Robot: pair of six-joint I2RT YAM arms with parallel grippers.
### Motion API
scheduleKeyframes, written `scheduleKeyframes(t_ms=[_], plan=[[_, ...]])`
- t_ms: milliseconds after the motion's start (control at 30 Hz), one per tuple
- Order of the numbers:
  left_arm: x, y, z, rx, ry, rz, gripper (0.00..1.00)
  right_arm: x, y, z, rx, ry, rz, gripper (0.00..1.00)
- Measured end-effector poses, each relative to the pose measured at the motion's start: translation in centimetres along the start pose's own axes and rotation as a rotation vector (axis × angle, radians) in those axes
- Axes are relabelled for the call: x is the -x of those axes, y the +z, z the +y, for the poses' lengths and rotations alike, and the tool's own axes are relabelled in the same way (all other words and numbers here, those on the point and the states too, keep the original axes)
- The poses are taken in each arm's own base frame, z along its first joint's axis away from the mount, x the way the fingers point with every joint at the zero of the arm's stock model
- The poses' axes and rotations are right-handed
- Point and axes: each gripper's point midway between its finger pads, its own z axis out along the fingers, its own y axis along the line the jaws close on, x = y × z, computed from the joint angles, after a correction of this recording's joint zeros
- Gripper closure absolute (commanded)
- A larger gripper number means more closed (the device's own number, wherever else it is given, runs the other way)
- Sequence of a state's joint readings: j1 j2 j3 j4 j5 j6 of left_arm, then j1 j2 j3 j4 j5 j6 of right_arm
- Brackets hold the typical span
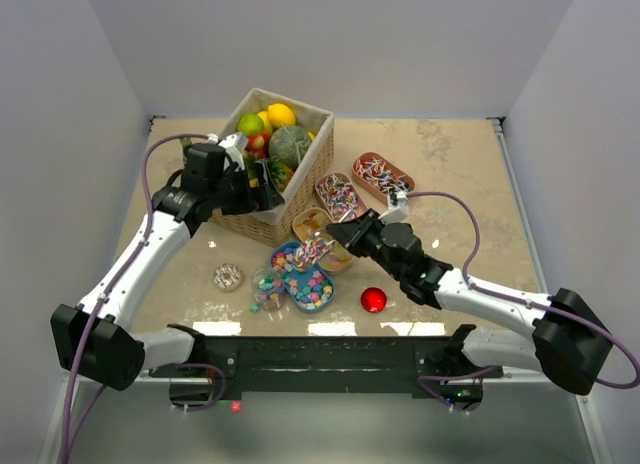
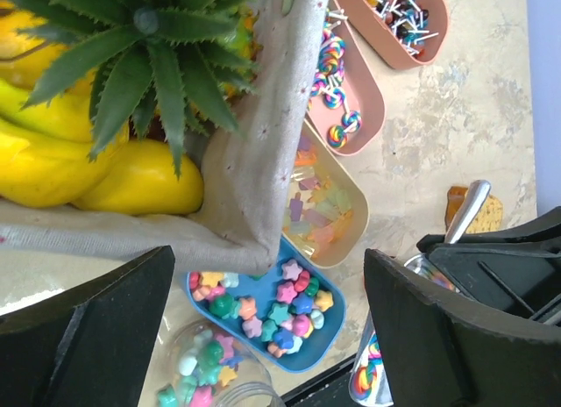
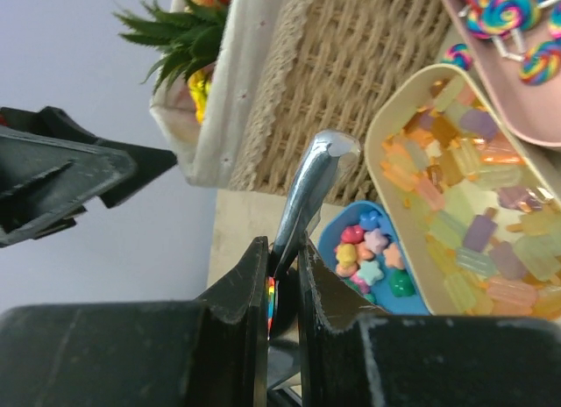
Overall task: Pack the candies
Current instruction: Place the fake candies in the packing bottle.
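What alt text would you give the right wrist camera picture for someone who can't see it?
The right end effector is shut on a shiny metal handle. Beyond it lie a cream tray of pastel gummies, a blue tray of star candies, and a wicker basket.

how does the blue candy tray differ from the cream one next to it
The blue tray holds opaque star-shaped candies in pink, green and yellow; the cream tray holds pale, translucent lolly-shaped gummies. The blue tray lies nearer the arm bases; the cream tray sits between it and the pink lollipop tray. Both are shallow, rounded trays on the table beside the basket.
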State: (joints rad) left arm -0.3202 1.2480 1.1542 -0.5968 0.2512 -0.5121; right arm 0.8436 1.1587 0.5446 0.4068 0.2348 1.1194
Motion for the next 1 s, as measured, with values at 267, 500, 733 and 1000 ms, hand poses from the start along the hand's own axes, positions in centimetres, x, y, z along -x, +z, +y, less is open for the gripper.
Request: scheduleKeyframes(t_ms=[267,500,733,1000], plan=[[-2.2,-0.1,2.0,0.07,-0.029,0.061,0.05,-0.4,0.5,3.8,0.1,-0.031,0.03,1.0],[-2.5,-0.3,2.3,0.082,-0.032,0.07,0.05,-1.4,1.3,5.7,0.143,-0.092,0.061,1.0],[-2.0,-1.2,2.3,0.101,-0.028,0.052,0.05,-2.9,1.8,7.6,0.176,-0.175,0.094,1.0],[-1.4,-2.0,2.1,0.106,-0.021,0.033,0.05,-4.7,2.8,6.7,0.152,-0.239,0.123,1.0]])
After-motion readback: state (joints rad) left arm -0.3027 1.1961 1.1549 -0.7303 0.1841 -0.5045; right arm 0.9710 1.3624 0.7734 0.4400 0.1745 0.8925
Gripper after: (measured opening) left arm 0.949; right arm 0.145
